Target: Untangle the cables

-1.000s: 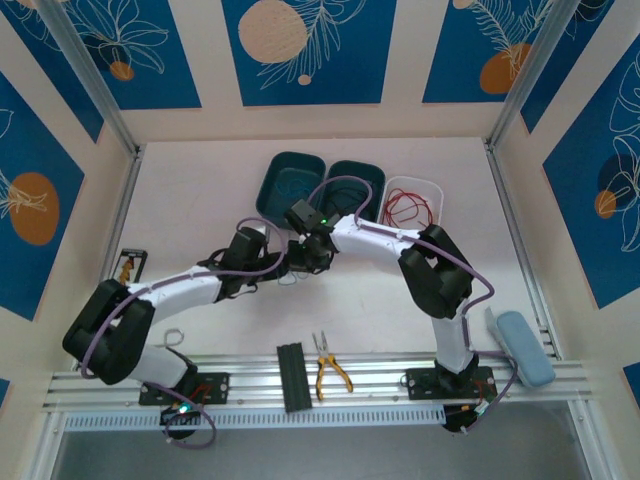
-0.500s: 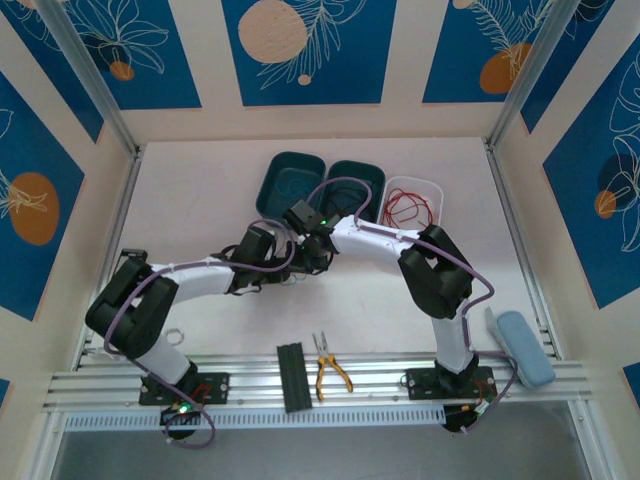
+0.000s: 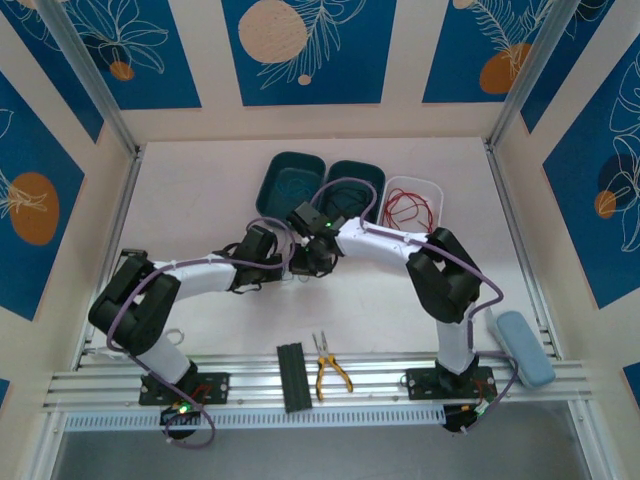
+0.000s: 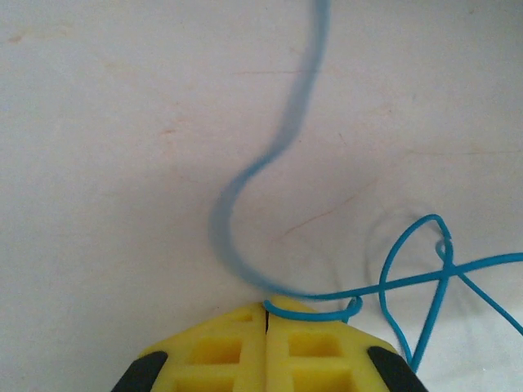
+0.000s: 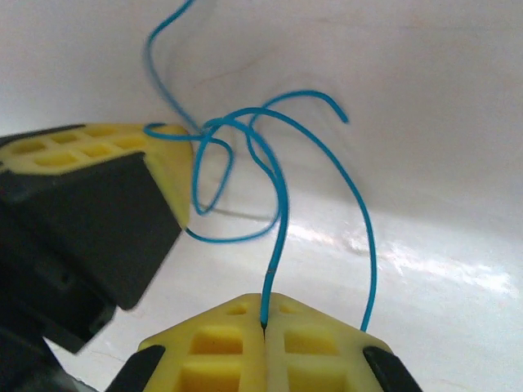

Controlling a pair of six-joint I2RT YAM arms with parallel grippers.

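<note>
1. Right wrist view: our right claw (image 5: 263, 314) is clenched on the blue cable (image 5: 278, 204), on the near-left side of the white tub (image 3: 437, 190).
2. Our left claw (image 4: 265, 314) pinches the same cable close beside it, and tangled loops cross between them.
3. Farther off, the red cable (image 3: 405, 208) lies alone inside the white tub. We judge the sorting partly done, with the blue cable left to free.

Three bins (image 3: 356, 166) lined up far on the worktop (image 3: 200, 200); just near of them left gripper (image 4: 265, 310) meets right gripper (image 5: 263, 323), cable (image 5: 280, 212) between; pliers (image 3: 330, 368) on the near rail (image 3: 400, 372).
</note>
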